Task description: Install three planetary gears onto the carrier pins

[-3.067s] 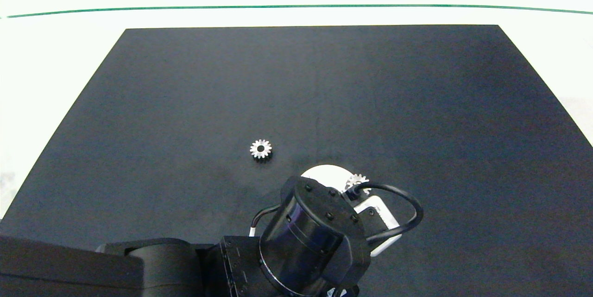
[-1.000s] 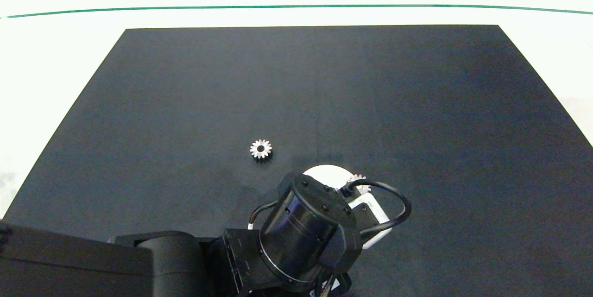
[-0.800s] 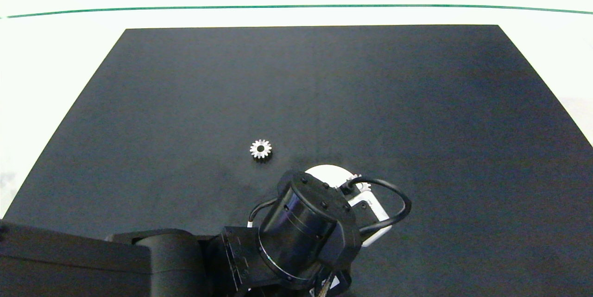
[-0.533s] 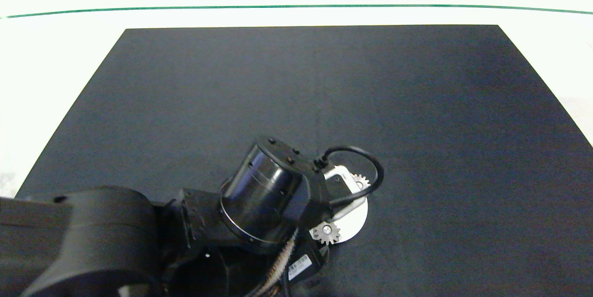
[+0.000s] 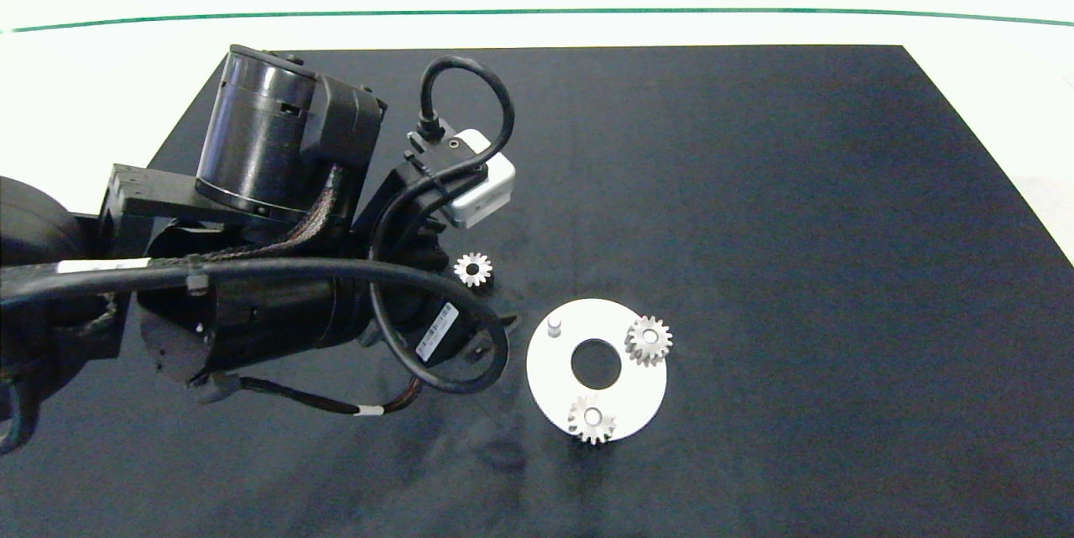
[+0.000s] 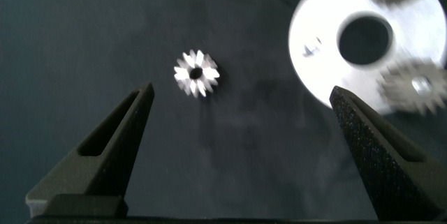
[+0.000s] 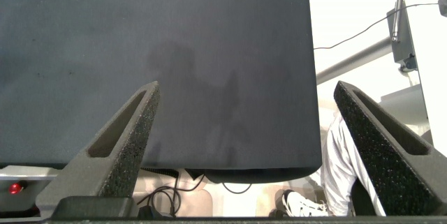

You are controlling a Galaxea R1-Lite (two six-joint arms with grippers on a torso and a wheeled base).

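A black mat (image 5: 755, 185) covers your white desk (image 5: 84, 85), and the work sits toward the mat's near edge. The white disc (image 5: 545, 370) lies flat there with two gears (image 5: 648, 340) seated on its pegs; the third peg (image 5: 554, 326) stands bare on the side facing the loose gear, so only one fit is left. That last gear (image 5: 473, 269) lies flat on the mat, just off the disc toward the left edge. Your left gripper (image 6: 241, 147) hangs above it with jaws spread wide and empty, the gear lying between the fingers, judged as lining up for a pick. Your right gripper (image 7: 244, 147), also wide and empty, waits off at the mat's edge, a person's shoe (image 7: 300, 202) beyond it.
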